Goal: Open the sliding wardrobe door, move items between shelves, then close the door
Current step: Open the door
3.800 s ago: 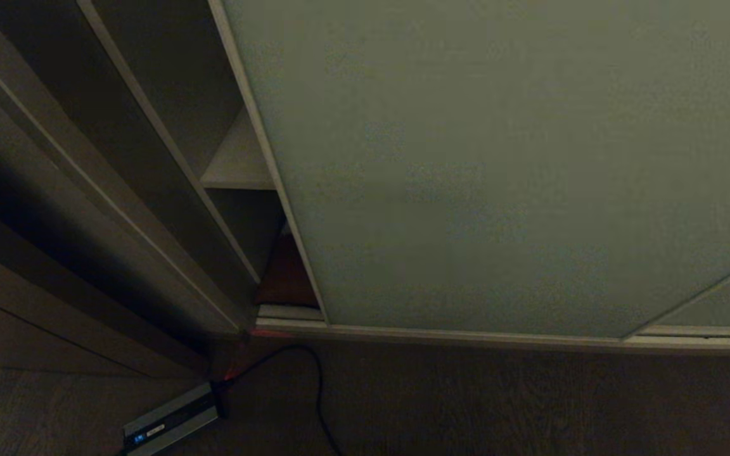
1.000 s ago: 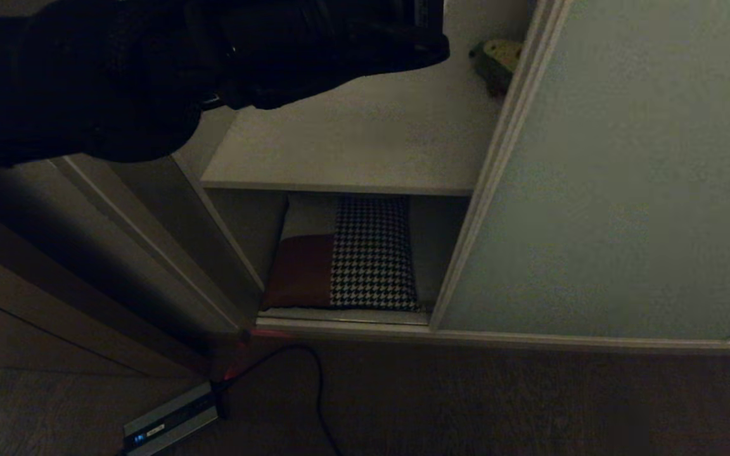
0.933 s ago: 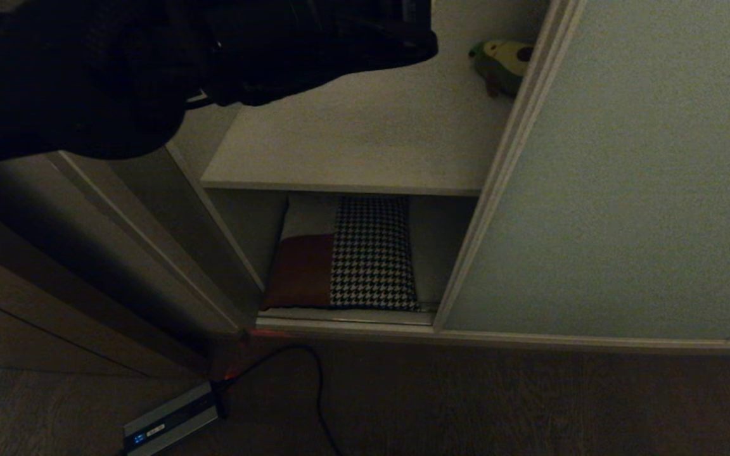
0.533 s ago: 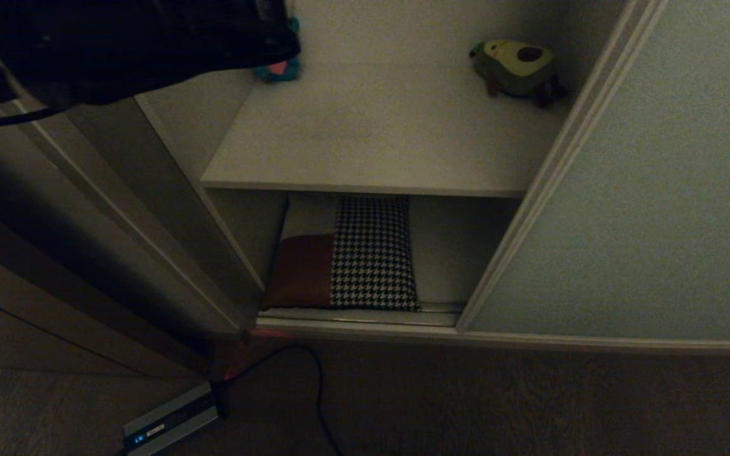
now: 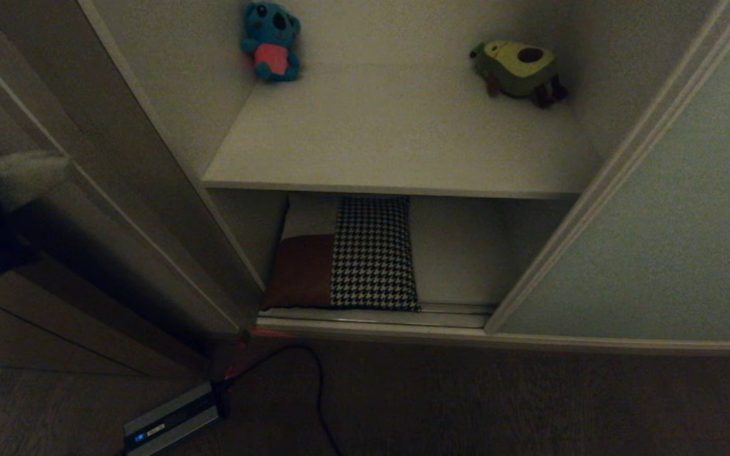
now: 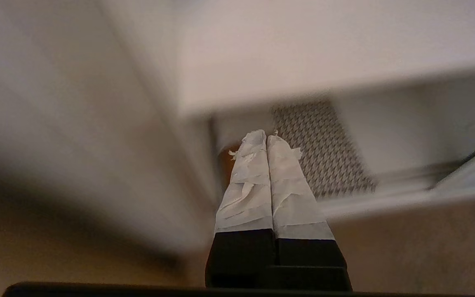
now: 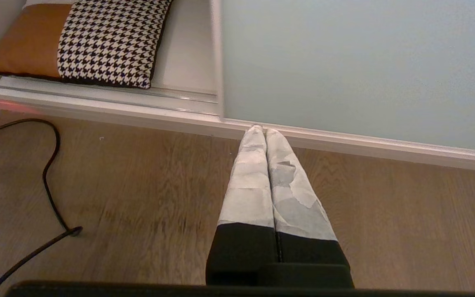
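Head view: sliding wardrobe door is found pushed aside at the right of the frame, with the compartment fully exposed. On the upper shelf a blue plush toy stands at the upper left of centre and an avocado plush toy at the upper right, well apart from each other. Beneath the shelf's front edge, the houndstooth cushion lies on the lower shelf, close to the left wall of the compartment. A power brick and its cable lie on the floor at the lower left. Only the left gripper is seen in this view, at the left edge.

Left wrist view: left gripper is seen clenched and empty, its taped fingers pressed together, with the cushion blurred beyond them.

Right wrist view: right gripper is likewise clenched and empty, hanging over the wooden floor near the silver rail.

Assessment: the opening step is judged complete; an item transfer appears to be next. The left jaws should be parted before any approach. The cushion should be taken at its near edge, clear of the shelf above. The floor cable should be avoided.
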{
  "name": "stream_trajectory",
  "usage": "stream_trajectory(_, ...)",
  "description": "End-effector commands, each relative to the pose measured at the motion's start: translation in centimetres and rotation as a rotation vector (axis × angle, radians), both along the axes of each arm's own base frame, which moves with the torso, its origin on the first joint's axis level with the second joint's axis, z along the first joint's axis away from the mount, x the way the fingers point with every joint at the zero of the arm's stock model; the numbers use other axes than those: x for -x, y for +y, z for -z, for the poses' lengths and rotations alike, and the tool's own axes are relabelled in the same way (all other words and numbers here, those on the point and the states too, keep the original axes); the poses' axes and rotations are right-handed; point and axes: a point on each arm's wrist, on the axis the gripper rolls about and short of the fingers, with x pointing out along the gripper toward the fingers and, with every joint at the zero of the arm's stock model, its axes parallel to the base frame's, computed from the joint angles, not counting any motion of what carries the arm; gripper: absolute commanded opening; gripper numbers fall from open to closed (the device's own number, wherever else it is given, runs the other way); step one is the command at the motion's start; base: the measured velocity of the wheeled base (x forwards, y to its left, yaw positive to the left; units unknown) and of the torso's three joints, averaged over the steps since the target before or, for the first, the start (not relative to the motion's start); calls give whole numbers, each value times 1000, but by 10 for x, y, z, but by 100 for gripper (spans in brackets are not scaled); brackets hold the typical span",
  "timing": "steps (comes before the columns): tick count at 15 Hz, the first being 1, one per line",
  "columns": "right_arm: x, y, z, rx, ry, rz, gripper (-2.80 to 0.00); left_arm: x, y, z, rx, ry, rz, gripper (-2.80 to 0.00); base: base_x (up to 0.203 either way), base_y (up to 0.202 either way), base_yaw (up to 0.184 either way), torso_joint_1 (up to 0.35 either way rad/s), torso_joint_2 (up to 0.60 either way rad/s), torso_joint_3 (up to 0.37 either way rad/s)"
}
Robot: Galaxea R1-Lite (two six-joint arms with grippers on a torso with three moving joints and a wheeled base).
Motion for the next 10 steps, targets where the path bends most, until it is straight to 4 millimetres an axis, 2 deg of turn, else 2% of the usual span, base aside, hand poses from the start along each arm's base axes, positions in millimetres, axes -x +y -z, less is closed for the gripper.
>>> stream_trajectory(1,0,0,1,0,3,-1,-280,63,20,23,68,-71,-110,-280,0,0,0,0,0,0)
stream_trajectory(5,0,0,1,0,3,0,-280,106,23,76,172,24,-131,-280,0,0,0,0,0,0)
stream_trajectory(7,0,0,1,0,3,-1,-280,122,21,115,162,52,-111,-280,0,0,0,0,0,0)
stream_trajectory(9,0,0,1,-1,3,-2,-280,119,20,147,150,122,-114,-280,0,0,0,0,0,0)
stream_trajectory(10,0,0,1,0,3,-2,-280,117,20,150,147,131,-126,-280,0,0,0,0,0,0)
